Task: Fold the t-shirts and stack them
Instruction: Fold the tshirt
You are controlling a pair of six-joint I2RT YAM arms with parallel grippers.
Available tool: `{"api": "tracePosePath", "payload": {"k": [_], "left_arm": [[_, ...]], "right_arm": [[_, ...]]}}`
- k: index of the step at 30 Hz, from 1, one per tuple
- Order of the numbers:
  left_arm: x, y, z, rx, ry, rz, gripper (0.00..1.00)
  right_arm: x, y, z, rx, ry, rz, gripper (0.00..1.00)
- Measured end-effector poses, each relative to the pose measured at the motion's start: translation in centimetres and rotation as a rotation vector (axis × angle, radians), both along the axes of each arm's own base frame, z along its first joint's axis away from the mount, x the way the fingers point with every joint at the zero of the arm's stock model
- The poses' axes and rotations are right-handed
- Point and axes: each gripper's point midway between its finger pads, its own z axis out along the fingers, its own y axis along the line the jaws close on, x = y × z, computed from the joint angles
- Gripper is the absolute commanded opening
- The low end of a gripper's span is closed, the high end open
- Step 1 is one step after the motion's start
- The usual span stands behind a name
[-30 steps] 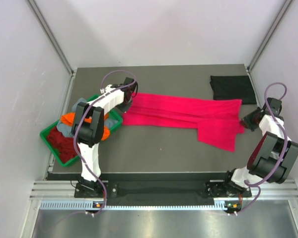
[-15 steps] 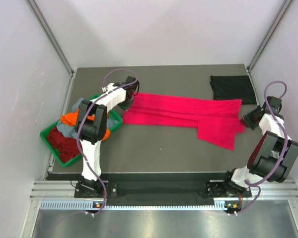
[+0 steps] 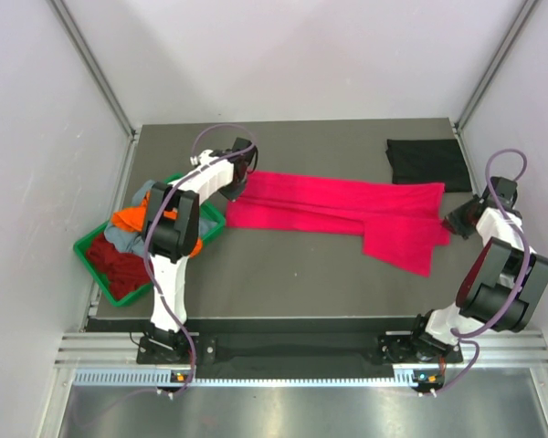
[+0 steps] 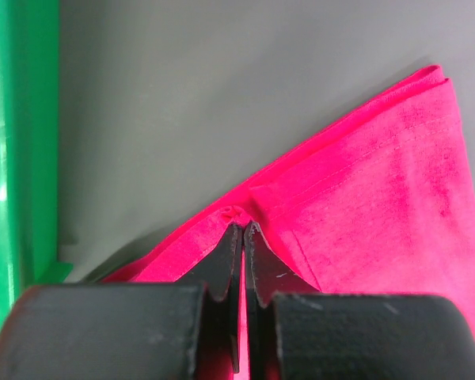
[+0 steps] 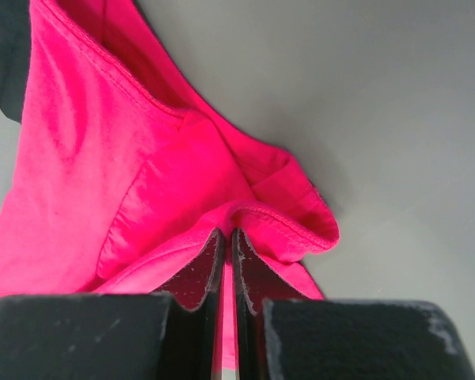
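**Grey table (image 3: 283,283), pink-red t-shirt (image 3: 338,208) pinched at both ends**

It lies stretched across the middle, its right end just beside the black t-shirt (image 3: 427,162). The left gripper (image 4: 242,229) is clamped on its left edge, the right gripper (image 5: 226,236) on its right hem. Best to lift both ends level, with even tension, and lay the fold squarely.
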Motion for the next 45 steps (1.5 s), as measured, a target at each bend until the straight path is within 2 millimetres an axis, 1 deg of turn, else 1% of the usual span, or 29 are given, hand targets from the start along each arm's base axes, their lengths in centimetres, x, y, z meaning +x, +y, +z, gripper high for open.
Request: {"api": "tracePosePath", "payload": {"k": [2, 3, 4, 5, 6, 8, 9, 10, 12, 14, 16, 18, 20, 23, 25, 28, 30, 32, 34, 36, 38, 40, 42, 45], "left_arm": [[0.2, -0.1, -0.3, 0.004, 0.006, -0.006, 0.00], [0.3, -0.1, -0.4, 0.006, 0.008, -0.010, 0.02], [0.3, -0.1, -0.5, 0.009, 0.012, -0.012, 0.09], [0.4, -0.1, -0.6, 0.012, 0.015, -0.015, 0.25], [0.4, 0.0, -0.5, 0.017, 0.017, -0.016, 0.30], [0.5, 0.3, -0.2, 0.037, 0.014, -0.016, 0.36], [0.7, 0.4, 0.1, 0.043, 0.011, -0.016, 0.36], [0.8, 0.6, 0.4, 0.053, 0.007, -0.019, 0.36], [1.4, 0.7, 1.2, 0.068, -0.008, -0.031, 0.36], [1.7, 0.7, 1.9, 0.078, -0.022, -0.047, 0.36], [1.6, 0.9, 2.6, 0.094, -0.023, -0.072, 0.35], [1.2, 1.0, 3.7, 0.106, -0.034, -0.107, 0.33], [0.5, 1.1, 5.2, 0.109, -0.058, -0.148, 0.33], [-0.8, 0.6, 7.5, 0.079, -0.105, -0.244, 0.31], [-1.5, -0.6, 8.8, 0.025, -0.162, -0.343, 0.32], [-3.0, -3.0, 9.7, -0.071, -0.238, -0.529, 0.34], [-4.3, -4.6, 9.5, -0.127, -0.260, -0.663, 0.37], [-5.3, -5.8, 9.1, -0.159, -0.261, -0.766, 0.38], [-5.8, -6.6, 9.0, -0.175, -0.262, -0.846, 0.38], [-6.1, -7.1, 9.0, -0.181, -0.261, -0.901, 0.36], [-6.3, -7.4, 8.6, -0.182, -0.249, -0.945, 0.35], [-6.4, -7.5, 7.6, -0.183, -0.222, -0.971, 0.34], [-6.5, -7.5, 5.9, -0.177, -0.177, -0.983, 0.33], [-6.9, -7.0, 3.5, -0.163, -0.094, -0.983, 0.33]], "right_arm": [[0.1, -0.1, 0.1, -0.002, -0.002, 0.000, 0.00], [0.2, -0.1, 0.1, -0.002, -0.003, 0.000, 0.00], [0.1, -0.1, 0.1, -0.002, -0.002, 0.000, 0.01], [0.1, -0.1, 0.1, -0.002, -0.002, 0.000, 0.02], [0.1, -0.1, 0.1, -0.002, -0.002, 0.000, 0.04], [0.2, -0.1, 0.2, -0.002, 0.000, 0.000, 0.13], [0.2, -0.1, 0.4, -0.002, 0.000, -0.003, 0.17], [0.3, -0.2, 0.6, -0.004, 0.001, -0.004, 0.25], [0.5, -0.6, 1.1, -0.015, -0.002, -0.009, 0.32], [0.7, -0.8, 1.9, -0.026, -0.007, -0.014, 0.36], [0.6, -0.8, 2.7, -0.030, -0.011, -0.015, 0.38], [0.3, -0.5, 3.7, -0.030, -0.018, -0.016, 0.39], [0.1, 0.0, 4.7, -0.033, -0.030, -0.011, 0.40], [-0.2, 1.9, 6.0, -0.033, -0.039, 0.028, 0.40], [-0.3, 3.9, 6.5, -0.031, -0.039, 0.081, 0.40], [-0.4, 7.0, 6.5, -0.020, -0.028, 0.170, 0.40], [-0.8, 8.8, 6.0, -0.003, -0.019, 0.211, 0.40], [-2.1, 10.2, 4.8, 0.030, 0.014, 0.235, 0.40], [-3.4, 10.8, 3.7, 0.054, 0.051, 0.231, 0.41], [-4.7, 11.1, 2.7, 0.073, 0.086, 0.217, 0.41], [-5.8, 11.6, 1.8, 0.092, 0.110, 0.209, 0.41], [-6.6, 12.1, 1.2, 0.108, 0.125, 0.205, 0.41], [-7.0, 12.5, 0.8, 0.118, 0.135, 0.205, 0.41], [-6.8, 12.6, 0.6, 0.120, 0.140, 0.209, 0.41]]}}
